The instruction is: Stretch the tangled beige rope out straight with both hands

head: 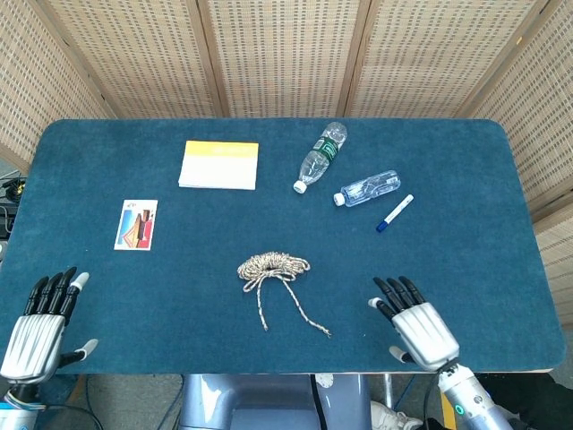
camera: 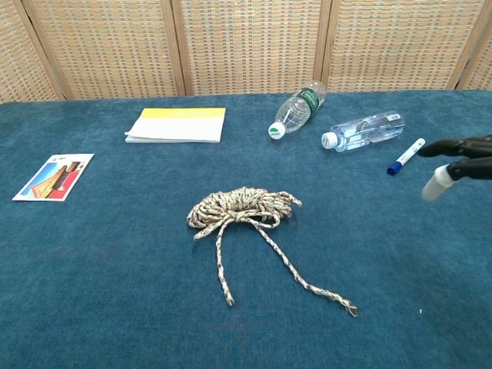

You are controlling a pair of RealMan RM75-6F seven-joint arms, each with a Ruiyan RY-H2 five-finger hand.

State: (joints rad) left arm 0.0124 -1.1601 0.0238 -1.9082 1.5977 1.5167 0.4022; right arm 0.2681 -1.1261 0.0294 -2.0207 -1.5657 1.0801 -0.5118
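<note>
Beige rope (head: 273, 267) lies mid-table, nearer the near edge: a bunched coil w/ two loose tails running toward the near side, the right tail longer and ending near the right. Nothing touches it.

Right hand (head: 414, 321) hovers over the near-right part of the table (head: 466, 269), fingers spread, empty, well apart from the rope; only its fingertips (camera: 434, 187) show at the right edge of the chest view. Left hand (head: 42, 324) sits at the near-left corner, fingers extended and apart, empty, even further from the rope.

Judged: task not started, no grasp yet.

Risks from here:
- Coil looks knotted/wrapped. Grabbing the bundle rather than the tail ends prob just drags the lump, no straightening.
- Tails are thin and flat on the felt-like cloth; big fingers may scrape past w/o a pinch.
- Pulling one side before the other hand has hold → whole rope slides along.
- Hard pull on both ends could tighten the tangle.
- Wide sweep on the right could knock the blue marker (head: 394, 213) or clear water bottle (head: 368, 188); both lie far-right of the rope.
</note>
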